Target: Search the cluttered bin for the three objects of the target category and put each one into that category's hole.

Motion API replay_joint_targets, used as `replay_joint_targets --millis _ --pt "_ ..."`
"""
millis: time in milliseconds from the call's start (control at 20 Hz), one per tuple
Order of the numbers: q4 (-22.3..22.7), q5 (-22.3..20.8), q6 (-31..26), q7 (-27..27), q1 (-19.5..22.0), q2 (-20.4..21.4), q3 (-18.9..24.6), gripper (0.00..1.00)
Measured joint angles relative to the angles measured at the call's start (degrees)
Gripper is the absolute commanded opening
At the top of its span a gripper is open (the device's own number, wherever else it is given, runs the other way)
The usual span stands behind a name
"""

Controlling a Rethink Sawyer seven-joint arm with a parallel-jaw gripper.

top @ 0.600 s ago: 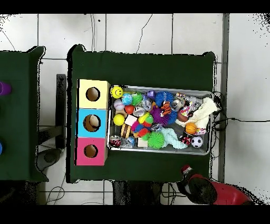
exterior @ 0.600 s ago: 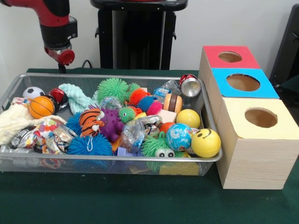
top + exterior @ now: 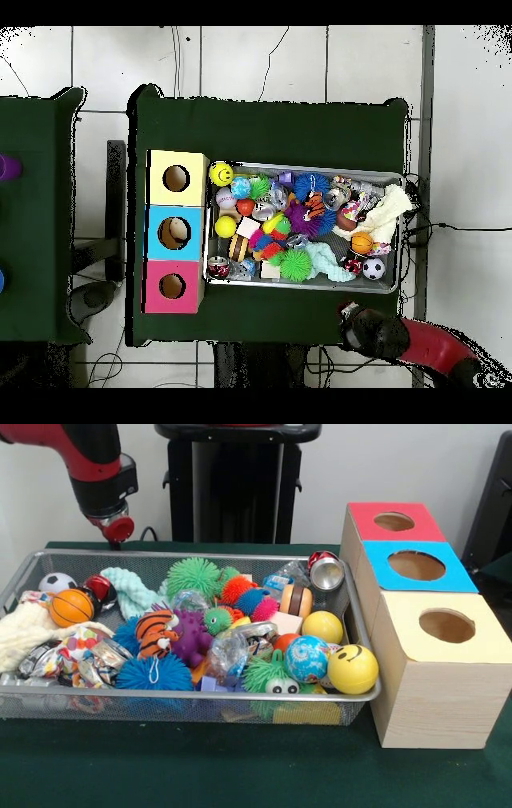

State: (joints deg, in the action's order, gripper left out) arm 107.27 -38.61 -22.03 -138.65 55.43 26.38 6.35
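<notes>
Silver wire bin (image 3: 356, 696) is seen packed with toys beside the red-topped box's hole (image 3: 394, 522); the gripper (image 3: 118, 530) is moving beyond its far rim, jaw state indiscernible, searching judged unstarted, the gripper already low

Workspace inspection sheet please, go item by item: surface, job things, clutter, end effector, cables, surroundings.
Surface: green table cloth, bare in front of the bin.
Job things: wire-mesh bin packed with toys; red-topped box's hole open, farthest of three boxes in the front view.
Clutter: smiley ball, basketball, tiger toy, spiky balls, wrappers.
End effector: arm end behind the bin's corner, outside it; open or shut not visible.
Cables: black leads on the floor.
Surroundings: tiled floor, second green table.
</notes>
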Motion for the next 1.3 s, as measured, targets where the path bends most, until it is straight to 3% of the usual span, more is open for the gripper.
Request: replay_joint_targets --millis 300,750,1300 --pt "0.0 6.5 -10.6 0.0 -3.2 5.2 1.3 0.0" --pt "-0.2 10.8 -21.2 0.0 -5.5 11.0 1.3 0.0" --pt "-1.9 12.6 -22.5 0.0 -5.7 12.5 1.3 0.0"
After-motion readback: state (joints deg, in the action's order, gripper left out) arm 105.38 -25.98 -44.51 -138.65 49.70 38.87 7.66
